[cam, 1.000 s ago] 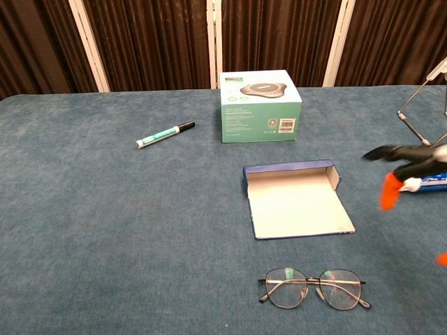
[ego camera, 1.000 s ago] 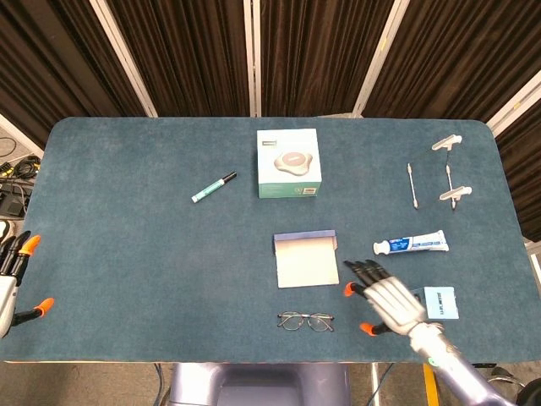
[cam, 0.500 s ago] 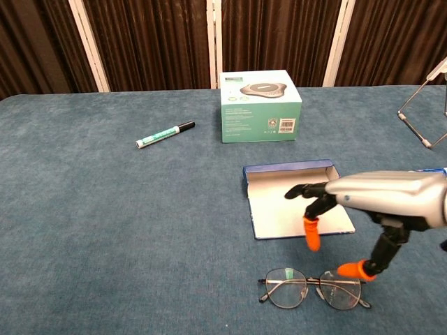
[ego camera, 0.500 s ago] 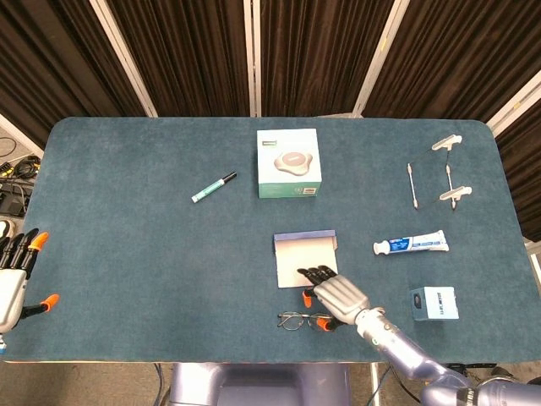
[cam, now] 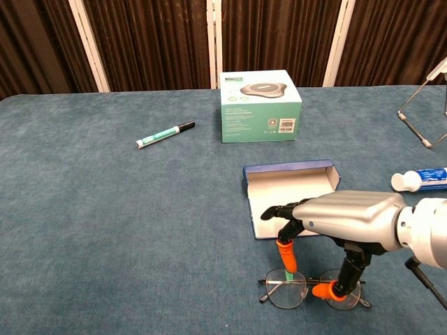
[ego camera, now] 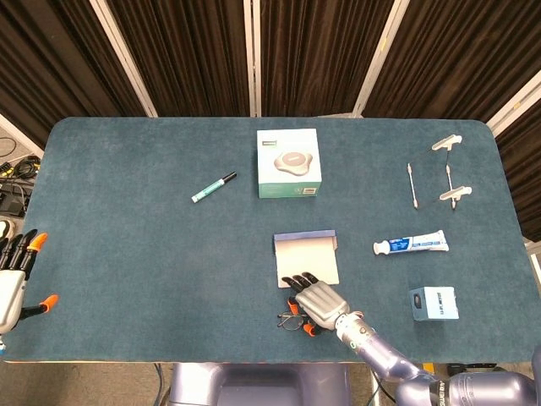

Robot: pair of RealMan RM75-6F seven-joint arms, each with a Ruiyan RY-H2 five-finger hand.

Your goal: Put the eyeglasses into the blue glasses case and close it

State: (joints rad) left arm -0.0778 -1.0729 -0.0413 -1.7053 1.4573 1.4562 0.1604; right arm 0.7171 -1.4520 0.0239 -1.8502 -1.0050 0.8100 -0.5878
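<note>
Glasses case: the flat blue glasses case (cam: 293, 197) is lying open on the blue-green felt tabletop (ego camera: 135, 237), and its pale inside is showing with nothing in it.
Eyeglasses: the thin wire-rimmed eyeglasses (cam: 290, 292) are lying flat on the tabletop, just in front of the case and outside it.
Right robot hand: the silver right robot hand (cam: 342, 227) with orange fingertips is hanging over the eyeglasses, and two orange tips are touching down at the frame; I cannot tell if it is gripping them.
Left robot hand: the left robot hand (ego camera: 15, 275) is waiting at the far left edge, fingers spread apart and holding nothing.
Boxes: a white and green cardboard box (ego camera: 289, 163) is sitting closed behind the case, and a small blue box (ego camera: 434, 303) is sitting to the right.
Other things: a green marker pen (ego camera: 213, 188) and a white toothpaste tube (ego camera: 411, 244) are lying on the tabletop.
</note>
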